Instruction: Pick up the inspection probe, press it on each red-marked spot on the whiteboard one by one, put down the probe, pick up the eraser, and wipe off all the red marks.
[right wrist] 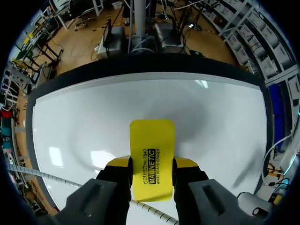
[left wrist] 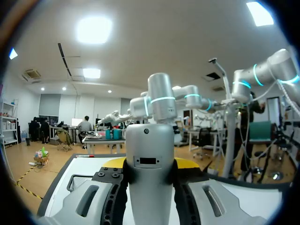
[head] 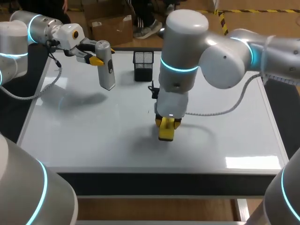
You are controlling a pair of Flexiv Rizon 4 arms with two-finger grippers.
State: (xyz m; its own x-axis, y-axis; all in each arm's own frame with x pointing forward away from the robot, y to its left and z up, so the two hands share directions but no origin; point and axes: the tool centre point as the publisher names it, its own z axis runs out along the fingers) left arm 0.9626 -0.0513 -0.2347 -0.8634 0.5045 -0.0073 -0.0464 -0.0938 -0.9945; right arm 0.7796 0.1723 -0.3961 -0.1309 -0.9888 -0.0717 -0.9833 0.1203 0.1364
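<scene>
Left gripper [head: 103, 57] aloft, right gripper [head: 167, 127] low and vertical, both partly closed.

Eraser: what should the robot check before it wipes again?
1. Eraser held by the right jaws from both sides: ok.
2. Eraser pressed flat on the whiteboard: cannot tell.
3. Red marks left to wipe: cannot tell. None show on the bare board, but the right arm hides part of it.
4. Probe put down: not ok. The left jaws hold it up above the board's back left corner.
5. Basket out of the eraser's way: ok, it stands apart at the back edge.
</scene>
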